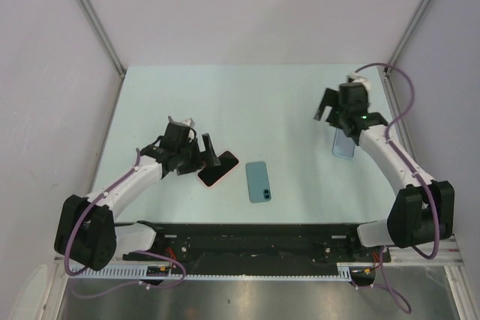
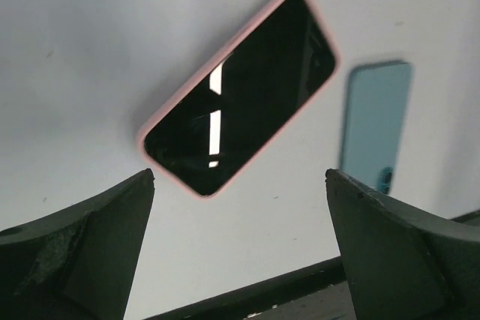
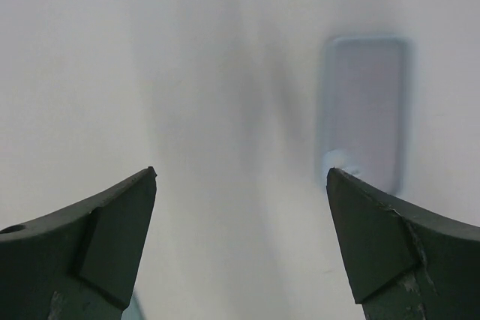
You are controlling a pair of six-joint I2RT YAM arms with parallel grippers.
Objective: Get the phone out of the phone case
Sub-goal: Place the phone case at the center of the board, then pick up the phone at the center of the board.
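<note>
While left pincer [image 2: 240, 175], right pincer [image 3: 240, 174] gape | pink-cased phone [image 2: 240, 91] beside teal phone [image 2: 375, 121] | clear case [image 3: 365, 106] apart

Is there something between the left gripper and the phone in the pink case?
Nothing visible. The left gripper hangs open just short of the phone in the pink case, with only bare table between them. The teal phone lies off to one side, clear of that path.

Pale green table [image 1: 247, 103] between white walls [image 1: 247, 5]; a black rail [image 1: 255, 239] runs along its near edge
</note>
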